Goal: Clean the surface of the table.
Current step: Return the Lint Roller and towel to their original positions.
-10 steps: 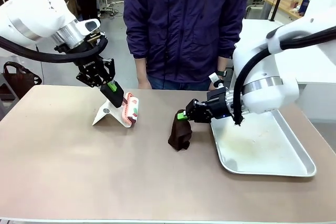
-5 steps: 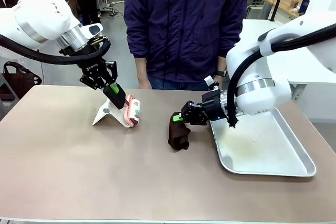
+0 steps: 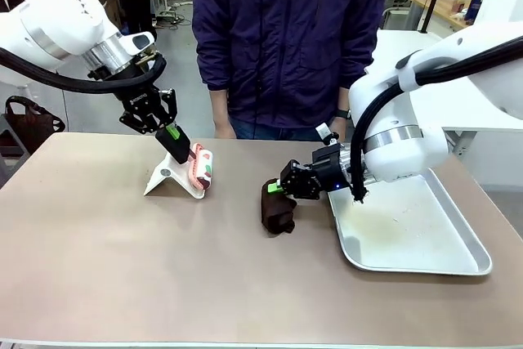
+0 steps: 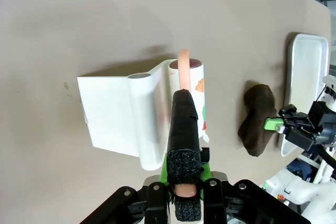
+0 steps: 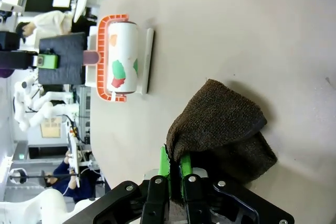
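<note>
- Holding still in the front view, the right gripper (image 3: 278,188) is keeping the dark brown terry cloth (image 3: 278,208) beside the shiny metal tray (image 3: 413,239), while the left gripper (image 3: 173,140) is sitting slightly higher and nearer the far edge.
- That right gripper is pinching a fold of the cloth between its green pads (image 5: 166,164), with the rest of the cloth bunching on the table (image 3: 122,259), the large matte taupe-brown top spreading across the whole front view.
- The left gripper is clamping the pink handle of a lint roller (image 4: 190,93), a white drum with red and green blotches, which is resting on its white plastic cradle (image 4: 118,116) at about eleven o'clock from the cloth.
- Wiping is looking, by my judgement, only partly done: the cloth is resting on the middle strip, and the wide near half toward six o'clock and the nine o'clock end are waiting.
- No crumbs or stains are showing clearly on the top, so how dirty it is remains hard to tell; a faint speck is sitting at nine o'clock of the cradle in the left wrist view.
- A person in a dark purple jacket (image 3: 286,38) is standing at twelve o'clock, both hands showing just above the far table edge.
</note>
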Robot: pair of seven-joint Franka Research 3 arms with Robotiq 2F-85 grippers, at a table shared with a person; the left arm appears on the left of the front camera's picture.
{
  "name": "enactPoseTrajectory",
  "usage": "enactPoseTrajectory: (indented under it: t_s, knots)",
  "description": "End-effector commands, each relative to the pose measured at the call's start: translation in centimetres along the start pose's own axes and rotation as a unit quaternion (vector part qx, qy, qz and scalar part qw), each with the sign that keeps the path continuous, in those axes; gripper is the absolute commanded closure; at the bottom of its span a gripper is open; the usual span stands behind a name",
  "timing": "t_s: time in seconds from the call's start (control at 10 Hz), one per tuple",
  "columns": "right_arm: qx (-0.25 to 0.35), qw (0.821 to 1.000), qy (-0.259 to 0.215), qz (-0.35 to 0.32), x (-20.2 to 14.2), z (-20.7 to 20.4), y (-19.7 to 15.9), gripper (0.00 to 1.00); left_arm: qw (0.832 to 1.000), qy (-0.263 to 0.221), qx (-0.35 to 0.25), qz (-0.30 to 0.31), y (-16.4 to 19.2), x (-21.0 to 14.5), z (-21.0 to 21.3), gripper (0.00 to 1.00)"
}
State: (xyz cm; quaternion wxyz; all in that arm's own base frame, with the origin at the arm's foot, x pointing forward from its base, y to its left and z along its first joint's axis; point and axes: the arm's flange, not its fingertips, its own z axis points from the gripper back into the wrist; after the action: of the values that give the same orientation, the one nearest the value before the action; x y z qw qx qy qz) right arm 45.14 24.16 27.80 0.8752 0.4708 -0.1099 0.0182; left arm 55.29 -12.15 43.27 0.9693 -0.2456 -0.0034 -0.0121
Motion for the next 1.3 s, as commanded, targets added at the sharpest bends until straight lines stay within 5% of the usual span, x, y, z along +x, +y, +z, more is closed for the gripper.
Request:
enactPoseTrajectory:
  t_s: [0.0,0.5,0.6,0.7,0.8,0.9,1.2]
  knots:
    - [0.003,1.000,-0.003,-0.008,0.5,-0.3,0.4,0.92,1.000,0.013,0.013,0.016,-0.2,0.6,-0.1,0.78]
    - [0.000,1.000,-0.002,-0.013,0.5,-0.5,0.3,0.92,0.999,0.023,0.019,0.018,0.3,1.1,-0.3,0.78]
    - [0.002,1.000,-0.001,-0.015,0.5,-0.5,0.4,0.75,0.999,0.021,0.021,0.023,0.5,1.1,-0.3,0.55]
    - [0.002,1.000,0.001,-0.017,0.5,-0.5,0.3,0.34,0.999,0.021,0.018,0.021,0.6,1.1,-0.2,0.19]
    - [0.003,1.000,0.003,-0.021,0.5,-0.4,0.2,0.17,0.999,0.022,0.021,0.020,0.7,1.1,-0.1,0.00]
    - [0.004,1.000,0.003,-0.022,0.5,-0.4,0.1,0.00,0.999,0.018,0.022,0.021,0.8,1.1,0.1,0.00]
    - [-0.007,1.000,-0.002,-0.022,0.4,0.0,0.0,0.00,0.999,0.006,0.015,0.034,1.4,0.9,0.9,0.00]
